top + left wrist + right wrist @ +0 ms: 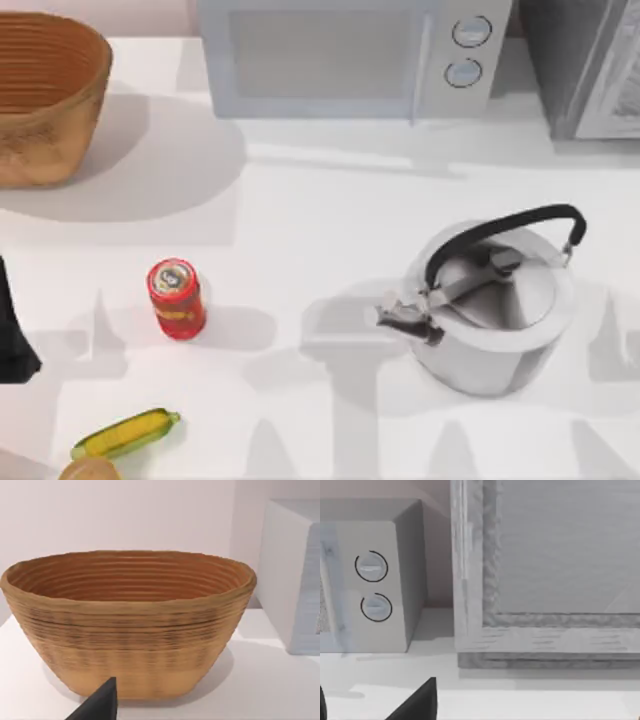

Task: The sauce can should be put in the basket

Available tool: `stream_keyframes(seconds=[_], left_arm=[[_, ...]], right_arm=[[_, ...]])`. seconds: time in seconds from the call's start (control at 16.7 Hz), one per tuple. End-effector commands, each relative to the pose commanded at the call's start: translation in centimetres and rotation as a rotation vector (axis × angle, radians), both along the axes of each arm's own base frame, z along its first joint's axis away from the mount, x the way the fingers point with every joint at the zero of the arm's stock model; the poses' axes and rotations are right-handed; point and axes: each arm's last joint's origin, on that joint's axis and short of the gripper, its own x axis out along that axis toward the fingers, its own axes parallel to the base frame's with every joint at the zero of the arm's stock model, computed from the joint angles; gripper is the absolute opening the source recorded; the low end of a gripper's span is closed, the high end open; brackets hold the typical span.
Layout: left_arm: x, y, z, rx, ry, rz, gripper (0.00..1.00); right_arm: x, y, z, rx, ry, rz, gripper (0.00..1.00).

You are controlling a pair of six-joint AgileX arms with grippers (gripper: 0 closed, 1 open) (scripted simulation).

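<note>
The sauce can [176, 298] is a small red can with a silver-rimmed top, standing upright on the white table left of centre. The basket [45, 95], round tan wicker with a ribbed orange-brown inside, stands at the table's far left corner. It also looms close in the left wrist view as basket [130, 625], with nothing inside that I can see. My left arm [12, 330] is a dark shape at the left edge, left of the can and apart from it; one dark fingertip [102, 702] points toward the basket. My right gripper [370, 705] is open and holds nothing, facing the appliances.
A shiny steel kettle [490, 305] with a black handle stands on the right. A microwave [350, 55] and a second grey appliance [590, 65] line the back edge. A corn cob [125, 433] and a tan object [90, 470] lie at the front left.
</note>
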Motion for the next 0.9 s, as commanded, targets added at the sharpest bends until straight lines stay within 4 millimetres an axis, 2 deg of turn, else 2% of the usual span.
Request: stream_keyframes(seconds=[0.18, 0.48, 0.66, 0.9], left_arm=[[0.0, 0.0, -0.1, 0.008, 0.014, 0.001, 1.0], [0.7, 0.2, 0.2, 0.159, 0.197, -0.042, 1.0], [1.6, 0.2, 1.3, 0.302, 0.33, -0.151, 1.0], [4.0, 0.3, 2.5, 0.489, 0.511, -0.405, 1.0]], right_arm=[[0.0, 0.0, 0.0, 0.0, 0.0, 0.0, 1.0], [0.0, 0.0, 0.0, 0.0, 0.0, 0.0, 1.0], [0.0, 0.0, 0.0, 0.0, 0.0, 0.0, 1.0], [0.0, 0.0, 0.0, 0.0, 0.0, 0.0, 1.0]])
